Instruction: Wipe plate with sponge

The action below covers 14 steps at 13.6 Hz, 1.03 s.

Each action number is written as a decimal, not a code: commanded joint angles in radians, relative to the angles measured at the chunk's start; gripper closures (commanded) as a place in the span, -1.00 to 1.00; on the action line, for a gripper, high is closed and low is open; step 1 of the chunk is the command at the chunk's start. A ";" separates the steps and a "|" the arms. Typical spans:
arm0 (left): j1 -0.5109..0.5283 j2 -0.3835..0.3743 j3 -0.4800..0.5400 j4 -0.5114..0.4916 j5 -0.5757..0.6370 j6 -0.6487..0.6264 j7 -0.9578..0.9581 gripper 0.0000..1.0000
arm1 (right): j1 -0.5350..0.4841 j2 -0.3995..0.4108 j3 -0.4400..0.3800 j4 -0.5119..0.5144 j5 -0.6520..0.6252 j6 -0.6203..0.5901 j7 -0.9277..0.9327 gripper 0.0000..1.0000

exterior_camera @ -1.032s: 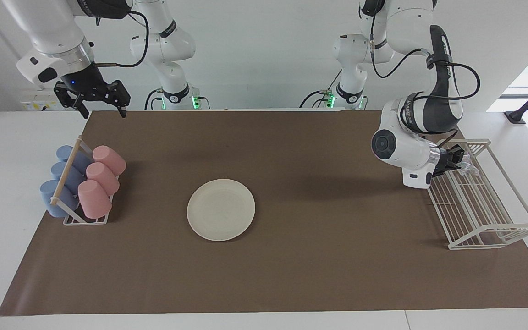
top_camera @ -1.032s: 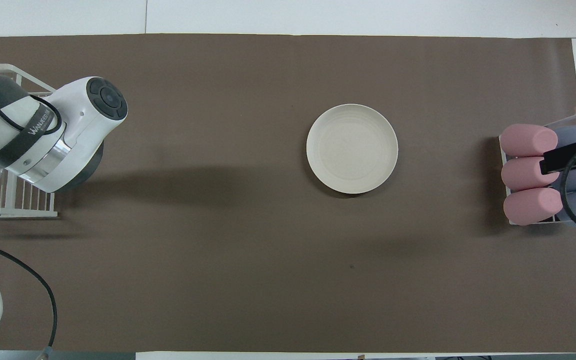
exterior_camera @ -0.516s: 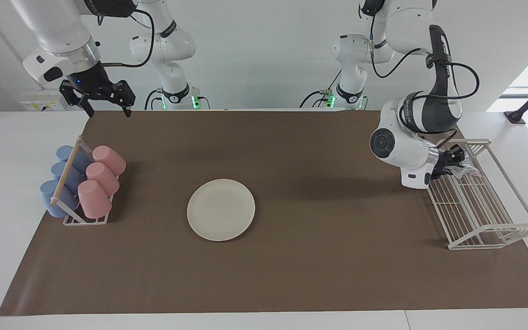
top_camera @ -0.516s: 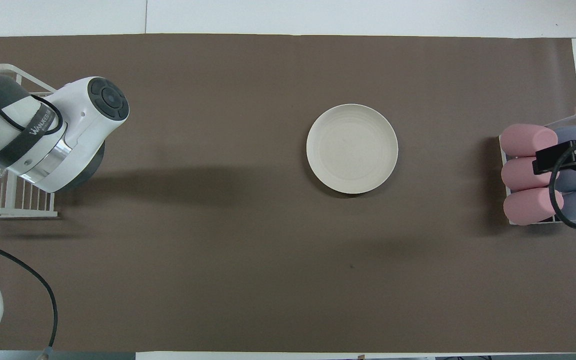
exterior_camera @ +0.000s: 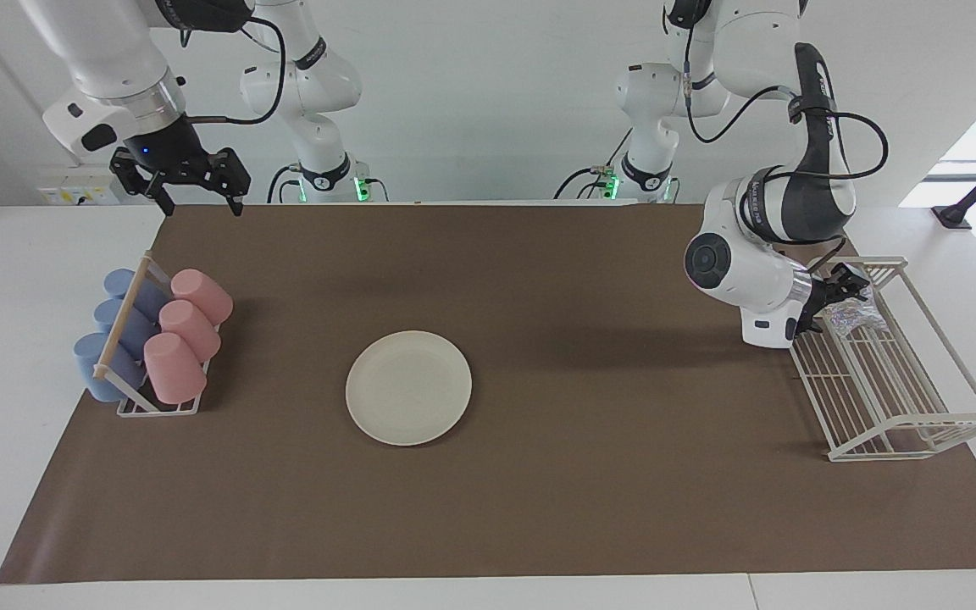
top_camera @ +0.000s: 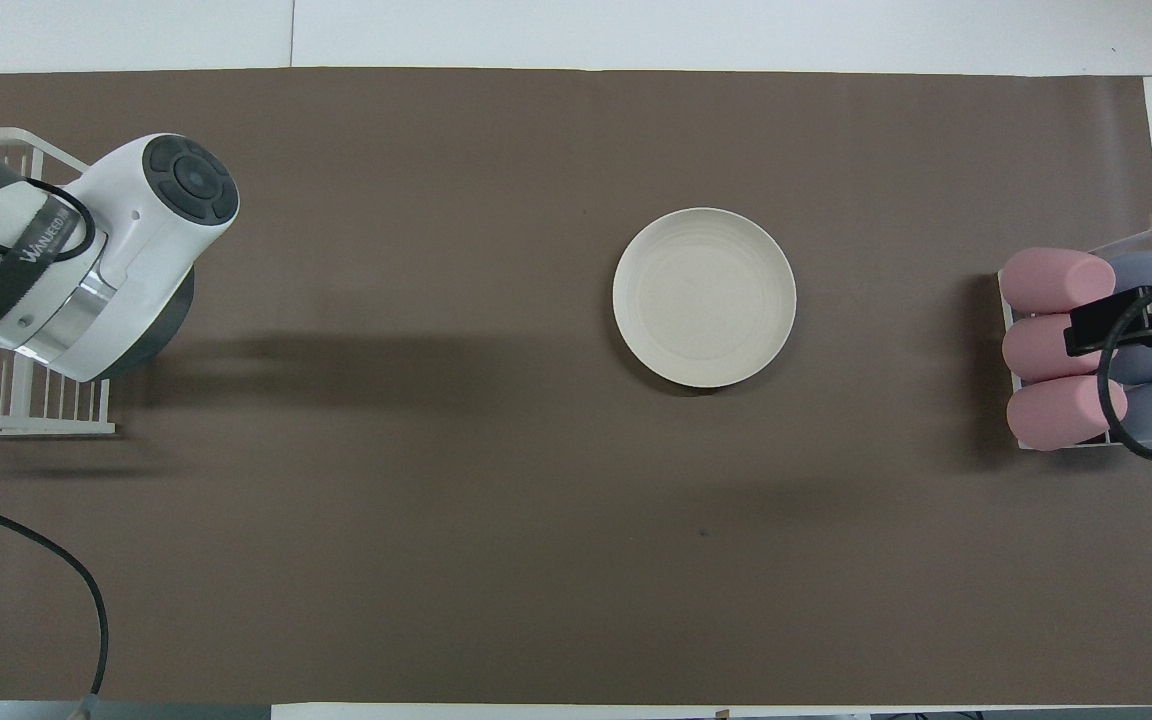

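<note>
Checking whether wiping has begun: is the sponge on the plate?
No: the plate lies bare mid-mat, while the sponge sits in the wire rack at the left end effector.

Robot lab: two mounted arms [exterior_camera: 759,212], papered table [exterior_camera: 539,508].
</note>
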 commanded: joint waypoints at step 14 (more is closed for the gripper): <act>0.136 -0.402 0.021 0.025 -0.911 -0.130 0.466 -1.00 | 0.010 -0.011 0.029 0.025 -0.011 -0.067 0.015 -1.00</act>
